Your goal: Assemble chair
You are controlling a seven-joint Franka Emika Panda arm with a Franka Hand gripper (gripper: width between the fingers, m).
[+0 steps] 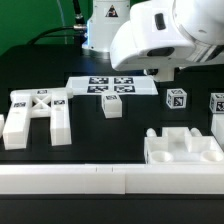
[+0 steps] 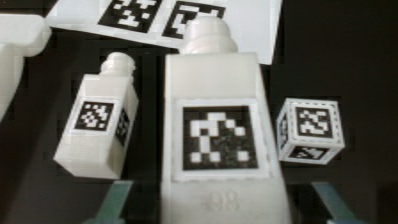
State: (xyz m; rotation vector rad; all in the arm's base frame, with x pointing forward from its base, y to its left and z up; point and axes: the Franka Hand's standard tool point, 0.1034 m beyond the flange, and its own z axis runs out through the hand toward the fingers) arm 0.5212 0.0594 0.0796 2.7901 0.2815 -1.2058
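In the wrist view a long white chair leg (image 2: 222, 120) with a large tag lies straight ahead. My gripper (image 2: 228, 197) is closed on the leg, and its fingers (image 2: 125, 200) stand either side of the leg's near end. A smaller tagged peg (image 2: 98, 120) lies beside the leg, and a small tagged cube (image 2: 308, 130) lies on its other side. In the exterior view the arm's white hand (image 1: 160, 40) hides the fingers. The H-shaped piece (image 1: 35, 115) lies at that view's left and the seat block (image 1: 185, 148) at the front right.
The marker board (image 1: 110, 86) lies mid-table and shows in the wrist view (image 2: 160, 15) beyond the leg. A peg (image 1: 112, 108), a small tagged part (image 1: 177, 99) and another at the right edge (image 1: 218, 105) stand nearby. A white rail (image 1: 100, 180) runs along the front.
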